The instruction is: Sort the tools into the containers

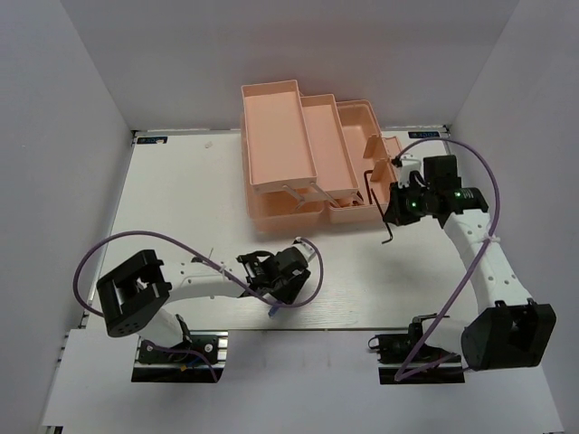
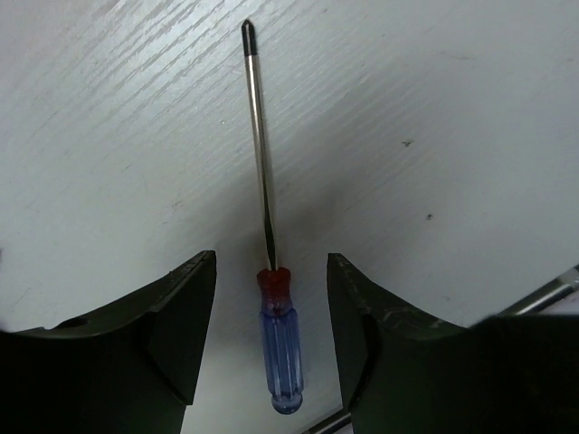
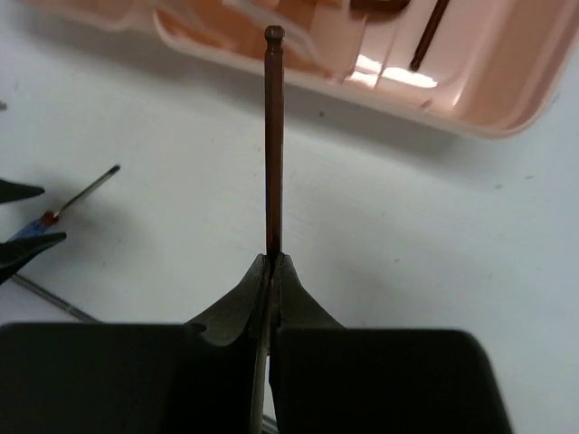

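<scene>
Looking down at the white table (image 1: 181,181), the biggest thing on it is the salmon-pink toolbox (image 1: 280,136), parked at the far side with its trays fanned open. 2 arms in the shot. The right gripper (image 3: 273,262) is pinched tight on 1 dark hex key (image 3: 273,136), just beside the right end of the box. The key's long shaft sticks straight out from the fingers, its ball end pointing toward the box rim. The left gripper (image 1: 276,287) is down near the front middle of the table with its jaws apart, 1 on each side of the blue-handled screwdriver (image 2: 280,353). There's a gap on both sides, so it isn't gripping anything. That screwdriver lies flat on the table, tip pointing away from the fingers. Another hex key (image 3: 427,36) already lies inside a compartment of the box.
</scene>
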You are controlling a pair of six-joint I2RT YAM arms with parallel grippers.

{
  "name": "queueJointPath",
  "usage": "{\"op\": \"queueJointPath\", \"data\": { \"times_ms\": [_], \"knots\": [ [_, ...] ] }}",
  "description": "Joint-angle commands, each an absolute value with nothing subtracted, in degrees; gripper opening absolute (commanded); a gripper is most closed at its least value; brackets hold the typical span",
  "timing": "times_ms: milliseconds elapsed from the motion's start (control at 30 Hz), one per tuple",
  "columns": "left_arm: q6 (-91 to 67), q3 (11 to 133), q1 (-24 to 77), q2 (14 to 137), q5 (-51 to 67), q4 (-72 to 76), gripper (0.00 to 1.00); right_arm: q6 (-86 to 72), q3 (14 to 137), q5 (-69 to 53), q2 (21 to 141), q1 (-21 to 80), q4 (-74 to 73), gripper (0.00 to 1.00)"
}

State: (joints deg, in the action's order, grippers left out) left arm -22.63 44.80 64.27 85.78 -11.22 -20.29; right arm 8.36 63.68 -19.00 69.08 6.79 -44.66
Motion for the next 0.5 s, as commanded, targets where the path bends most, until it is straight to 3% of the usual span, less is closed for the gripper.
{"op": "queueJointPath", "data": {
  "times_ms": [0,267,433,467],
  "knots": [
    [-23.3,46.4,64.5,87.0,-13.8,-21.6,0.61,8.1,70.0,-15.6,74.4,6.8,-38.6,0.0],
    [-25.2,47.5,65.0,89.2,-16.6,-25.0,0.61,4.0,90.2,-11.5,96.5,7.4,-33.3,0.0],
    [-26.4,48.0,66.2,89.2,-17.1,-27.9,0.6,1.2,103.3,-13.6,109.1,7.6,-38.1,0.0],
    [-26.9,48.0,66.2,89.7,-17.1,-28.5,0.6,1.0,103.5,-14.2,109.8,7.6,-38.8,0.08]
  ]
}}
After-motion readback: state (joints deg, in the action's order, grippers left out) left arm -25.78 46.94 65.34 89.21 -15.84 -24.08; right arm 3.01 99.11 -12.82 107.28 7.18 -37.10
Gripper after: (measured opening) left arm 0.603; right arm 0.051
